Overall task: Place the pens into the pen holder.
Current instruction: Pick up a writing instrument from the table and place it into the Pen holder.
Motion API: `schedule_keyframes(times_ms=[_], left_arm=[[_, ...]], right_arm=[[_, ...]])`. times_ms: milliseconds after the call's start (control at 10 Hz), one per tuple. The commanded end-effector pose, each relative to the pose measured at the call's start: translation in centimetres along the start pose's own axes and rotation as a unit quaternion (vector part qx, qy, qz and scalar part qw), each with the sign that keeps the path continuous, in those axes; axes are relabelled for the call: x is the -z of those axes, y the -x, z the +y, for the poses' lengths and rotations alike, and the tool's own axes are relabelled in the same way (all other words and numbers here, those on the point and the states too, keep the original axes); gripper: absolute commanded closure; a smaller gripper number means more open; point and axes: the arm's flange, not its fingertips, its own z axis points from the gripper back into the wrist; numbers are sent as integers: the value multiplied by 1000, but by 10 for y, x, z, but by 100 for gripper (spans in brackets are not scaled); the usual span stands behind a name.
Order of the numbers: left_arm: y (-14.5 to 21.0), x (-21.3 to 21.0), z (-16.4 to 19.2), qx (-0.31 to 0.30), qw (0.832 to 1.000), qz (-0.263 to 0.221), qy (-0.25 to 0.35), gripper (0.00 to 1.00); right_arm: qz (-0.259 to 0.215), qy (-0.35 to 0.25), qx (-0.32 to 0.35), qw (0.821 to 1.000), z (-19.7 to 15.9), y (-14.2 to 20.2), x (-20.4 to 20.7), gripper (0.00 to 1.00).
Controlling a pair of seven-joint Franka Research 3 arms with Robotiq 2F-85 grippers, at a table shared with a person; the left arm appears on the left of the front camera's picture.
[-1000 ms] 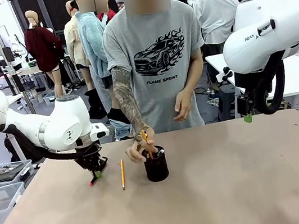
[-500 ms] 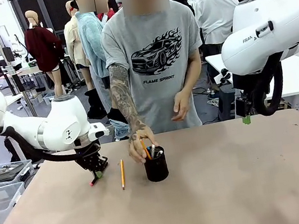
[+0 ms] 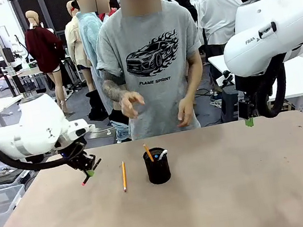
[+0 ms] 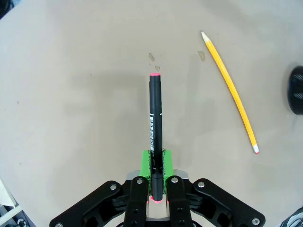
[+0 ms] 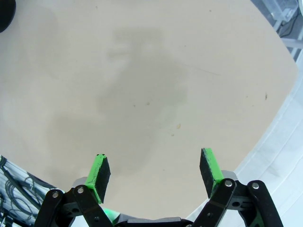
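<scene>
Four pens show clearly. One black pen (image 4: pixel 155 118) with a red tip is clamped in the left claw (image 4: pixel 155 163) over the left side of the tabletop (image 3: pixel 239 192). One yellow pencil (image 3: pixel 124 176) lies flat, nearer the far edge than the near one. Two stand in the holder: an orange pencil (image 3: pixel 147 152) and a silvery-white pen (image 3: pixel 162 154). There is one pen holder (image 3: pixel 158 173), just right of the lying pencil. There are two claws; the right claw (image 5: pixel 154 170) is spread and empty. One person stands at the far edge with two hands, a raised hand (image 3: pixel 131 102) and a lowered hand (image 3: pixel 186 111). Two clear plastic bins (image 3: pixel 2 174) sit past the left edge.
</scene>
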Motion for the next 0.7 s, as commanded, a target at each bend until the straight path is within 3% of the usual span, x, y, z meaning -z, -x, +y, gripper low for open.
schedule_keyframes(times_ms=[0,300,600], left_arm=[[26,-21,10,38,998,-29,50,100],[47,-43,22,94,986,-83,109,100],[58,-58,23,176,944,-177,216,100]], right_arm=[[0,2,4,1000,-1,1,-1,6],[0,2,4,1000,-1,1,-1,6],[0,2,4,1000,-1,1,-1,6]])
